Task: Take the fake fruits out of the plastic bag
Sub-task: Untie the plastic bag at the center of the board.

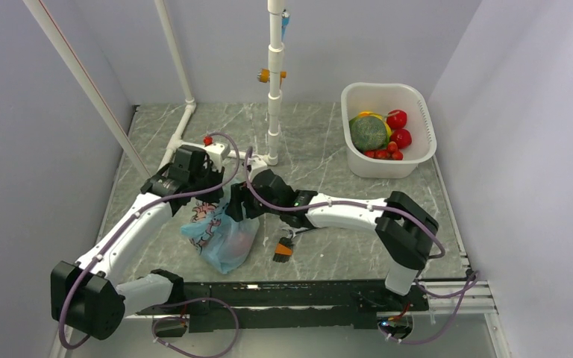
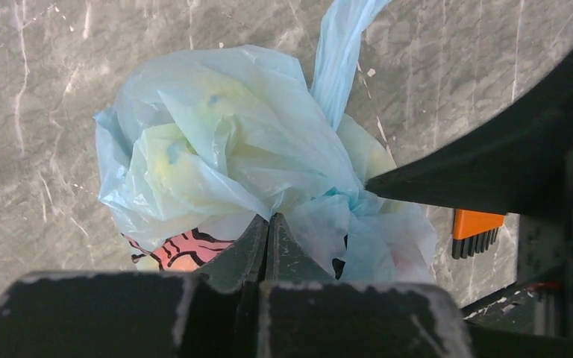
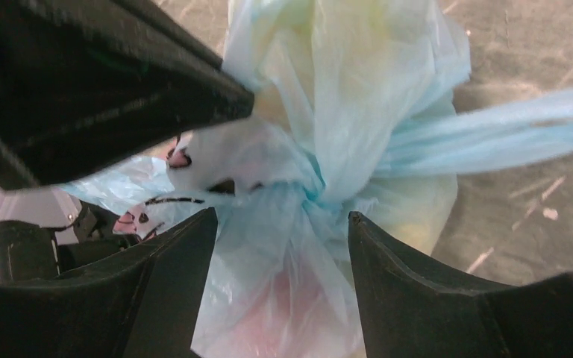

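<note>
Left gripper (image 2: 268,224): jaws pressed together, tips right at the bag's crumpled top. I cannot tell whether a fold of film is caught between them.
Right gripper (image 3: 282,216): jaws wide apart, one finger on either side of the gathered neck, nothing clamped.
Plastic bag (image 2: 216,127): on the table (image 1: 328,250) between the two grippers, just ahead of the arm bases, its neck bunched tight.
Fake fruits (image 2: 183,145): all inside, seen only as a yellow tint and a pink blush through the film.
Step in hand: probably getting the mouth open. One gripper should pinch a single layer near the neck while the other takes the opposite side. Then draw apart slowly, since thin film slips and tears, and lifting from the bunch alone would carry the fruits along.
Bag material: light-blue, translucent, crinkly, folded in soft ridges, with a pink-and-black cartoon print low on the side.
Handle (image 3: 492,127): twisted into a flat blue strip running off sideways.
Table surface: grey, marble-veined, matte.
Beside the bag: a small orange-and-black object (image 1: 283,250).
Far right corner: white tub (image 1: 427,112), smooth and rounded, holding a dark green melon (image 1: 369,133) and glossy red pieces.
</note>
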